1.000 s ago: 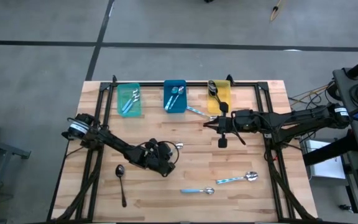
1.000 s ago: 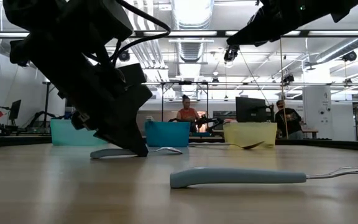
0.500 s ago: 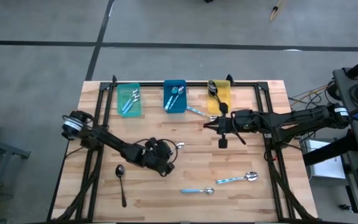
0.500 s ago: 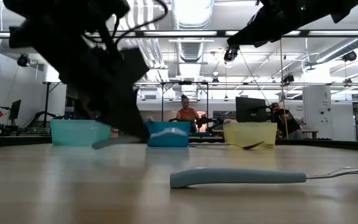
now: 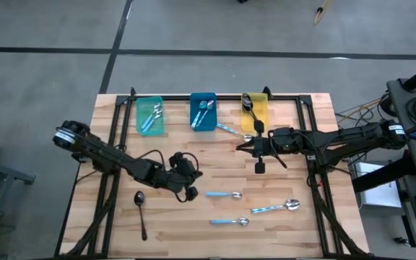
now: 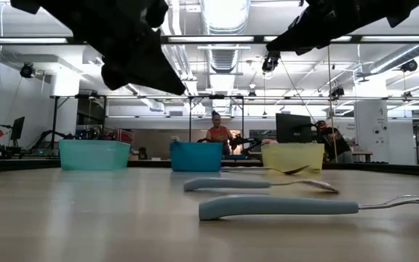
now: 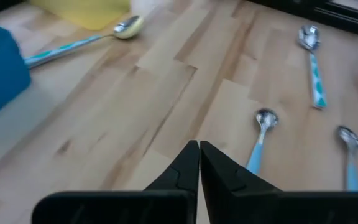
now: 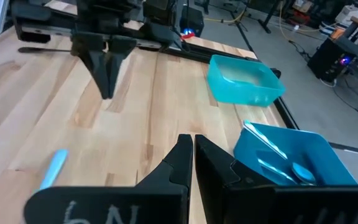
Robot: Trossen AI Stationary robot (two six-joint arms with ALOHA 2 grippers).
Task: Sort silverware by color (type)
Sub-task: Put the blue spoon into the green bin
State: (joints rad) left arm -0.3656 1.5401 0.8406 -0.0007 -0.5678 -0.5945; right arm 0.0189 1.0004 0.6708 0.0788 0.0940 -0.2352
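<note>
Abt half sorted. Loose on table: three blue-handled spoons, one by yellow bin, plus dark spoon. Rest sit in bins. Left gripper closed, empty, near spoons; right gripper closed, empty, mid-table.

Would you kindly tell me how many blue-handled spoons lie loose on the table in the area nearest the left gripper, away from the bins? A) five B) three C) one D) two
B: the high view shows three blue-handled spoons there, one beside the left gripper at, one at and one at; a fourth lies apart by the yellow bin.
</note>
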